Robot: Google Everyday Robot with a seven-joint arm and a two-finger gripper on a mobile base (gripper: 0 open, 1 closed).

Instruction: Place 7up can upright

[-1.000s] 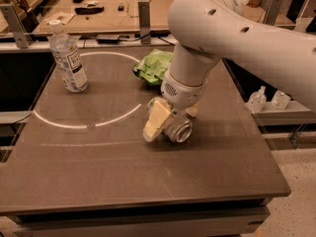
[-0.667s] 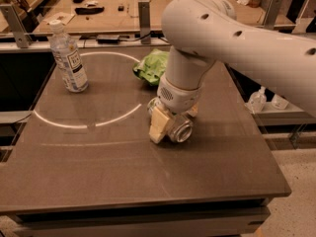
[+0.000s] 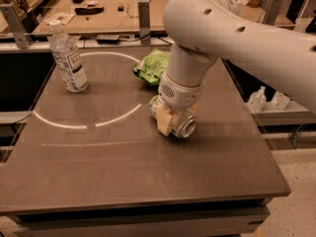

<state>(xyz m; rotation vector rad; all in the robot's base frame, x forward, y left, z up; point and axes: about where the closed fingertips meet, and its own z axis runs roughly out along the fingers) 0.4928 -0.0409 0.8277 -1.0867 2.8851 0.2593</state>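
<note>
7up can [image 3: 184,128] is seen lying on its side on the desk [image 3: 98,177], silver-white with green markings, its round end facing the camera. The tool [image 3: 169,122] is lowered onto it; whether it is clamped cannot be told.

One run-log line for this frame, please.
gripper: low at table centre, over 7up can | 7up can: on its side, not yet upright | water bottle: standing, back left | green bag: behind gripper

Thick, smooth white arm [image 3: 237,38] dotted with small dark holes; cylindrical wrist [image 3: 183,85] with a perforated grille patch; cream gripper [image 3: 170,123] at its lower end, near table [image 3: 123,177] centre.
</note>
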